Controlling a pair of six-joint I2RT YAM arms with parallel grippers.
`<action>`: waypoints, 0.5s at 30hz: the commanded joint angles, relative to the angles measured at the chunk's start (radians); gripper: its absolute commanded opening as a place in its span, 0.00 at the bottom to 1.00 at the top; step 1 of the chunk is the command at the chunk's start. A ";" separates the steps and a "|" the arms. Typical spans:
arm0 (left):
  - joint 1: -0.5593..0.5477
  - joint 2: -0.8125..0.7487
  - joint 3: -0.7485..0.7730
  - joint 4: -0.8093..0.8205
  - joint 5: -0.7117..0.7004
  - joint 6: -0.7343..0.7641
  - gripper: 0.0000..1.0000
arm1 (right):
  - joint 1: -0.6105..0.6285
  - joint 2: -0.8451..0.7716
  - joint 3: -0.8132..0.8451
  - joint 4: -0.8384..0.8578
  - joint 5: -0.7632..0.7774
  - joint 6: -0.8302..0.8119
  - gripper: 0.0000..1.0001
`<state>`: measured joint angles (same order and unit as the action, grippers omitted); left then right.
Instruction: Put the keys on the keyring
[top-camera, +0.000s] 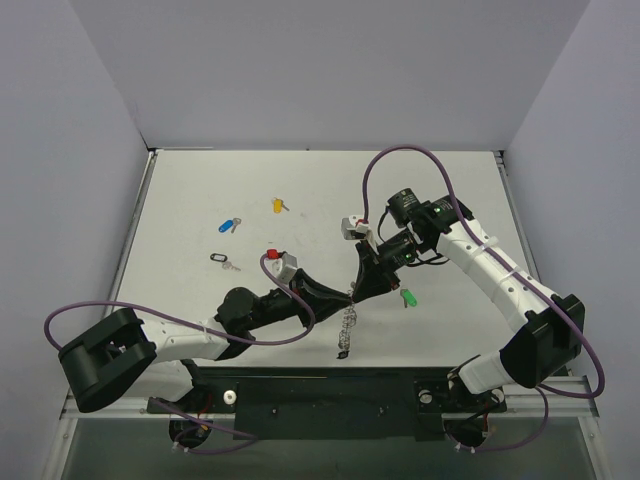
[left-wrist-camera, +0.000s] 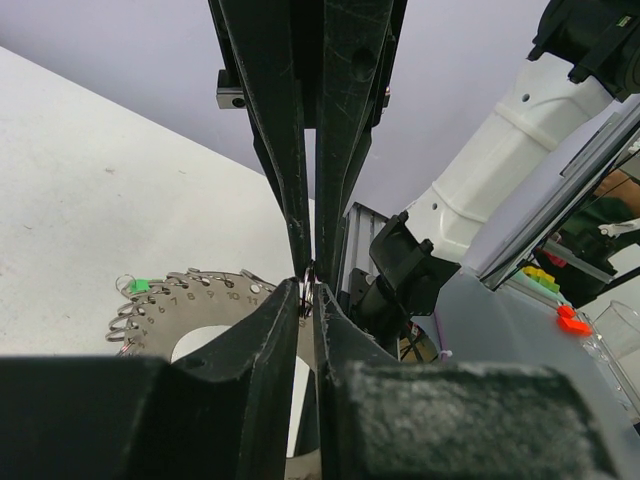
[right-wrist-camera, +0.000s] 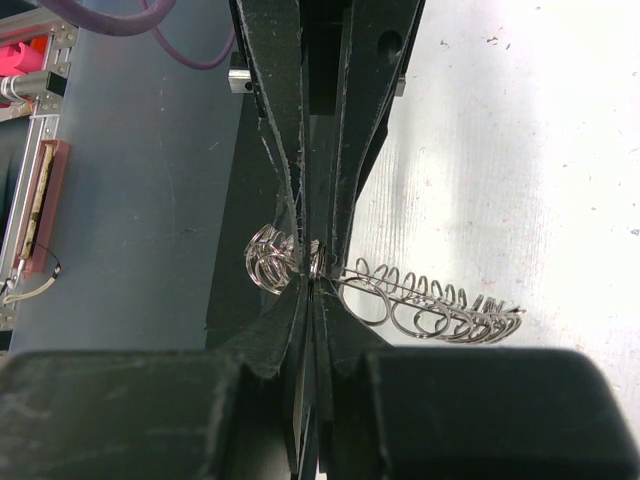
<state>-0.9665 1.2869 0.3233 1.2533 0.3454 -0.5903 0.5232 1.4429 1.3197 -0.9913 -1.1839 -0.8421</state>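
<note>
The keyring (top-camera: 346, 328) hangs on edge above the table's middle front, a flat grey hoop rimmed with wire loops. In the left wrist view its numbered face (left-wrist-camera: 200, 295) shows. My left gripper (left-wrist-camera: 308, 288) is shut on its rim from the left. My right gripper (right-wrist-camera: 318, 268) is shut on one of its wire loops (right-wrist-camera: 440, 305) from the right. Both grippers meet above the ring (top-camera: 352, 292). A green key (top-camera: 407, 297) lies just right of them; its green head (left-wrist-camera: 140, 286) shows by the ring's far edge. Blue (top-camera: 228, 225), yellow (top-camera: 279, 205) and black (top-camera: 222, 260) keys lie at left.
Purple cables (top-camera: 400, 152) arc over both arms. A black rail (top-camera: 330, 390) with the arm bases runs along the near edge. Grey walls close the table at the back and sides. The loose keys sit on both halves of the white table (top-camera: 200, 190).
</note>
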 joint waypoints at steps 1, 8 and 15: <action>0.003 -0.005 0.014 0.023 0.026 0.006 0.05 | -0.008 -0.039 0.001 -0.012 -0.074 -0.018 0.00; 0.003 -0.035 0.017 0.000 0.043 0.049 0.00 | -0.008 -0.041 0.000 -0.010 -0.033 -0.017 0.00; 0.006 -0.208 0.129 -0.509 0.020 0.159 0.00 | -0.008 -0.087 0.021 -0.029 0.056 -0.023 0.41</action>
<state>-0.9657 1.1694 0.3550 1.0088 0.3576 -0.5106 0.5228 1.4292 1.3178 -0.9882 -1.1591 -0.8375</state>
